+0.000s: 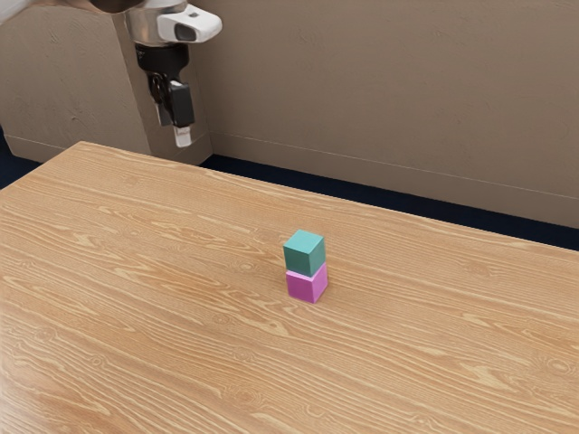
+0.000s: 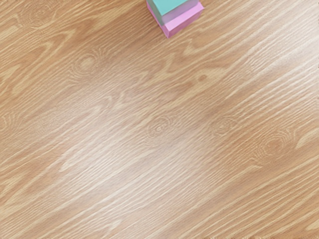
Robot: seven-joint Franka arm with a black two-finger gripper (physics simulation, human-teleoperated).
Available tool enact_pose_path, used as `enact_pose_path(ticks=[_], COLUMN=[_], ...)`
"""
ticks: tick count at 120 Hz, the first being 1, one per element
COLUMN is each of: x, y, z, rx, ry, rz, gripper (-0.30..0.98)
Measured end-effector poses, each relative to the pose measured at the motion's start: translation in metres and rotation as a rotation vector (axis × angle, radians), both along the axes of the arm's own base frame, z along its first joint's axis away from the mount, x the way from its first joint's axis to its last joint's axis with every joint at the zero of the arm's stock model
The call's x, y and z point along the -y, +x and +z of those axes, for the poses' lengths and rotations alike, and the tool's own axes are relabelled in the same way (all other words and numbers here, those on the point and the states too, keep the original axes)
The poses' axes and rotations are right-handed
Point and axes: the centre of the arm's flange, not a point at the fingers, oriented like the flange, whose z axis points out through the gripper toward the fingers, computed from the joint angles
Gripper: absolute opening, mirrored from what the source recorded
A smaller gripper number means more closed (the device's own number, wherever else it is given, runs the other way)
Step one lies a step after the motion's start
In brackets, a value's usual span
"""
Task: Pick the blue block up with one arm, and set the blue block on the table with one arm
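From here I can't tell whether the fingers are spread or pressed together; my gripper (image 1: 183,137) hangs in the upper left of the exterior view, pointing down, with a pale tip at its lower end. Above it, the white and black hand (image 1: 194,25) joins the arm (image 1: 81,4), which comes in along the top left edge of that frame. My gripper is up in the air, well apart from the blocks. The blue block (image 1: 305,254), more of a teal on my screen, sits close to the centre of the exterior view, a little below the middle. It rests on top of the pink block (image 1: 307,284), and the pink block stands on the table (image 1: 163,316). The two make a short upright stack, touching, with a thin pale ledge of the pink block's top peeking out under the blue one. My wrist view also catches the stack, the blue block uppermost, with the table's streaky wood grain and soft patches of glare beside it. Farther out, past the table's far edge, a dark strip of floor (image 1: 226,167) runs below the brown wall (image 1: 380,81) across the top of the exterior view.
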Motion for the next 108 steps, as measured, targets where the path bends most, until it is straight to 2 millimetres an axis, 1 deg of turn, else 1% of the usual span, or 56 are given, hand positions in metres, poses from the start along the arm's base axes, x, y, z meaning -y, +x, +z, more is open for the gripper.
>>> enact_pose_path(ticks=[25,27,31,33,36,39,41,43,45,48,51,56,59,65,70,75,82,90,97,104,108], x=[-0.004,-0.003,0.001,0.004,0.009,0.015,0.02,0.027,0.035,0.047,0.056,0.06,0.058,0.052,0.045,0.037,0.023,0.006,-0.006,-0.008,-0.004], y=[0.0,-0.003,-0.018,-0.031,-0.057,-0.076,-0.086,-0.091,-0.094,-0.094,-0.093,-0.089,-0.086,-0.08,-0.075,-0.062,-0.048,-0.045,-0.044,-0.037,-0.028], z=[0.0,0.005,0.03,0.049,0.083,0.105,0.114,0.117,0.115,0.107,0.092,0.067,0.051,0.013,-0.034,-0.07,-0.105,-0.138,-0.151,-0.157,-0.17], rx=[-0.003,0.005,0.047,0.08,0.141,0.182,0.199,0.202,0.198,0.179,0.144,0.09,0.058,-0.005,-0.068,-0.103,-0.119,-0.11,-0.062,-0.007,0.007], ry=[-0.003,0.0,0.016,0.026,0.042,0.052,0.057,0.06,0.062,0.064,0.07,0.084,0.093,0.108,0.112,0.107,0.092,0.083,0.074,0.055,0.037], rz=[-0.032,-0.035,-0.041,-0.041,-0.034,-0.027,-0.022,-0.017,-0.013,-0.005,0.009,0.053,0.088,0.161,0.219,0.276,0.357,0.459,0.545,0.602,0.623], gripper=[0.69,0.69,0.68,0.68,0.68,0.68,0.69,0.69,0.69,0.69,0.68,0.68,0.68,0.68,0.68,0.68,0.69,0.69,0.69,0.69,0.69])
